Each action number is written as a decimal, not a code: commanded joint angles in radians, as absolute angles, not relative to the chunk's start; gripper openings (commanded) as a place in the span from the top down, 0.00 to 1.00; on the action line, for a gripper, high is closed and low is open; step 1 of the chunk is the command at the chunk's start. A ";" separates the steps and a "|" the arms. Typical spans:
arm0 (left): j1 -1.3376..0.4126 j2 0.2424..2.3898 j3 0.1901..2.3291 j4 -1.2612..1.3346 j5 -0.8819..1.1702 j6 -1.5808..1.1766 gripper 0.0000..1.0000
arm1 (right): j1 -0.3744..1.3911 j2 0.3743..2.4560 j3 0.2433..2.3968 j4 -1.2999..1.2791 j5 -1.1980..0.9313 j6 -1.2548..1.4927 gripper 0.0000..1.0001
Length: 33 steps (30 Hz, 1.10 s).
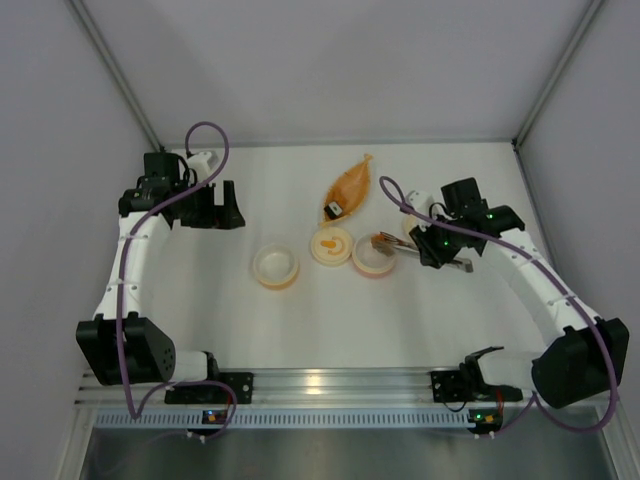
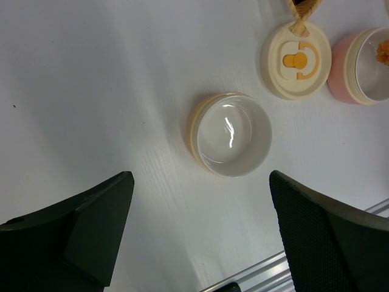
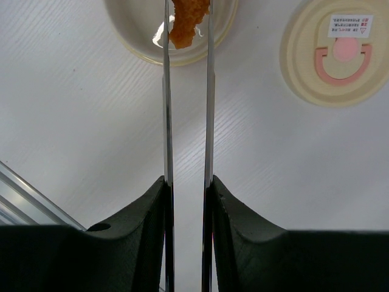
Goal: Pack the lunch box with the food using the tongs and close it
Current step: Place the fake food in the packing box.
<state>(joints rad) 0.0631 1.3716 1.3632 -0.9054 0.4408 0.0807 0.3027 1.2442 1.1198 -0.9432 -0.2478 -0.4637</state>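
Clearly the right tool (image 3: pixel 187 191) is pressed onto the tongs (image 3: pixel 167 109) partway along their length. It squeezes the two flat arms until they run almost parallel, and the tips pinch the orange lump (image 3: pixel 185 21) over the pink bowl (image 2: pixel 339 70). Whether the lump touches the bowl's floor cannot be told. The lump looks light, rough-coated and crumbly, so it probably sits well between the thin blades but could shed bits or break under a harder squeeze. A mild, even pinch across its middle seems the right hold. The tongs are slim, springy metal and likely slippery against the tool's pads, so they are best taken well back from the tips. Both arms should lie flat between the pads so that they cannot twist. The black block (image 1: pixel 333 210) lies at the near end of the leaf tray (image 1: pixel 355 180), apart from the bowls. It is tiny and probably smooth-sided, so the tips would need to close squarely on two opposite faces, or it may squirt out. The left tool (image 2: pixel 200 182) hangs spread wide and empty above the worktop (image 2: pixel 91 91), near the orange bowl (image 2: pixel 234 135).
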 commanded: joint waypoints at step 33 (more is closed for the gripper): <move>0.069 1.361 1.351 -0.874 0.448 0.103 0.02 | 0.307 1.296 1.086 -0.792 -0.213 -0.561 0.72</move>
